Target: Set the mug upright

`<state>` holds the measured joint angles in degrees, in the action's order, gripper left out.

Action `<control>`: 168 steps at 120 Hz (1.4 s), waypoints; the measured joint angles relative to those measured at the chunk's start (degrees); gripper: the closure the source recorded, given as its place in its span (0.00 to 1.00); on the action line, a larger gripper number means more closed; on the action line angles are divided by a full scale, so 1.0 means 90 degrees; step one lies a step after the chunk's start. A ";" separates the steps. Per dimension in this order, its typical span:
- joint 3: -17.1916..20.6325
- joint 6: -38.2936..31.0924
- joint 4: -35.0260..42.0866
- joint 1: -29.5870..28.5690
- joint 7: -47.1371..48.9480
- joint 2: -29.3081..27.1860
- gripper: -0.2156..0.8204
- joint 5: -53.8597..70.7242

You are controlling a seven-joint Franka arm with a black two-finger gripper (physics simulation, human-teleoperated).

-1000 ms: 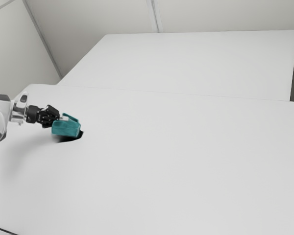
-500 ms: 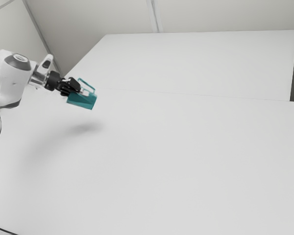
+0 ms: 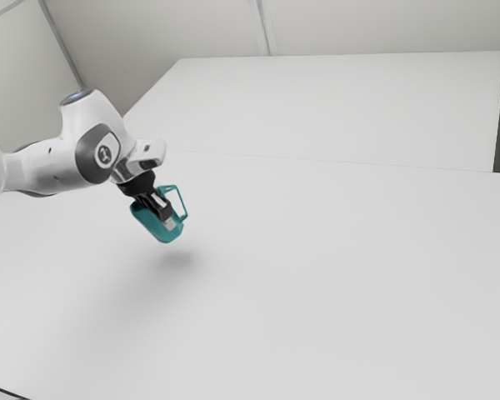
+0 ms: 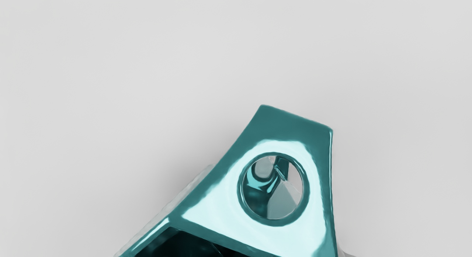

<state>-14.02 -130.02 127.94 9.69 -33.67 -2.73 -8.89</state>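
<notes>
My black gripper (image 3: 164, 218) is shut on the teal mug (image 3: 153, 225) and points steeply down toward the exterior view's right. Held above the table, the mug is tilted, its looped handle facing the exterior view's right. A soft shadow lies on the white surface below it. In the wrist view, the mug (image 4: 295, 139) is close up, with a round opening in its glossy face and a dark hollow at the bottom edge. Part of the mug is hidden behind the fingers in the exterior view.
The white table (image 3: 317, 292) stretches widely around the shadow. Behind it stands a raised white panel (image 3: 342, 108), with pale walls beyond. A dark cable (image 3: 4, 391) lies at the near corner on the exterior view's left.
The mug has been lifted off the table in my gripper and carried toward the exterior view's right. Since half a second ago, my hand has tipped more steeply downward and come lower, turning the mug with it.
</notes>
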 joint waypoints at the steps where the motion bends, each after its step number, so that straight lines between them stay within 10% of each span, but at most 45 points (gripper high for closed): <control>1: 0.0000 -0.0050 0.0030 0.0004 0.0020 -0.0012 0.97 0.0041; 32: 0.0007 -0.1097 0.0632 -0.0295 0.0688 -0.0063 0.97 0.0822; 168: -0.0006 -0.0751 0.0678 -0.0228 0.2597 0.0445 0.96 0.1118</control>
<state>-14.07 -136.78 134.04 7.63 -10.30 1.28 1.17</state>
